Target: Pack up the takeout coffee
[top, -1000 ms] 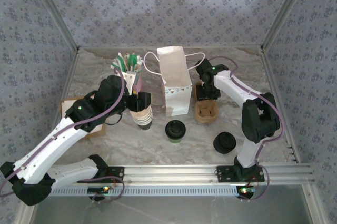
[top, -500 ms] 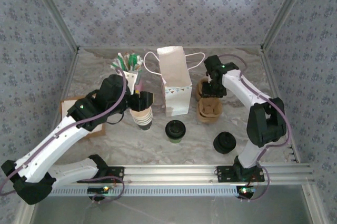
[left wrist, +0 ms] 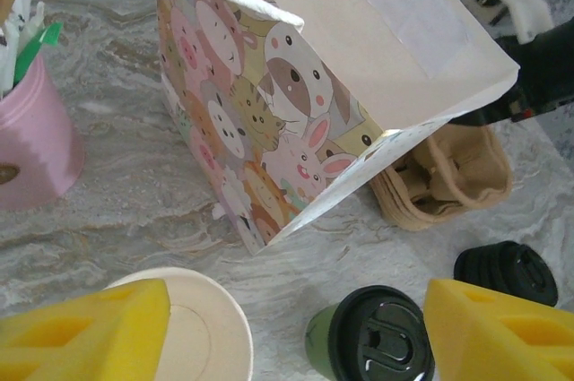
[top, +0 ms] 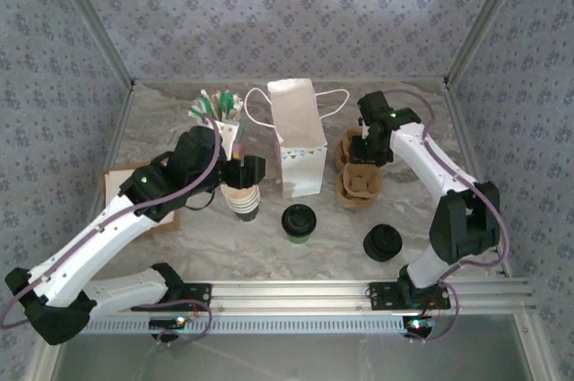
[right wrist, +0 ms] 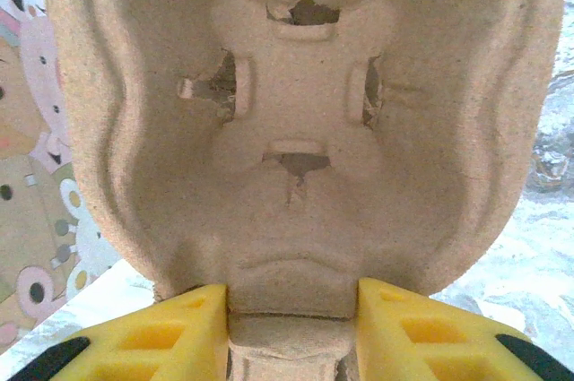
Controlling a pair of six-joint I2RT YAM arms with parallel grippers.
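Tabletop [top: 341,229] marbled grey-beige — walls [top: 287,13] papered in blue floral print.

— Where is the takeout coffee [top: 299,221] found?
— It is seen standing upright on the marbled table [top: 269,255], toward the near edge. It is set just in front of the paper bag [top: 299,143] and apart from it.
— How is it described?
— A small paper cup with a dark, olive-green side is seen. It is closed by a round black lid [left wrist: 381,348] with a raised rim.

Table [top: 332,246] carries bag [top: 298,143], takeout coffee [top: 298,222], seemingly lids [top: 383,243].
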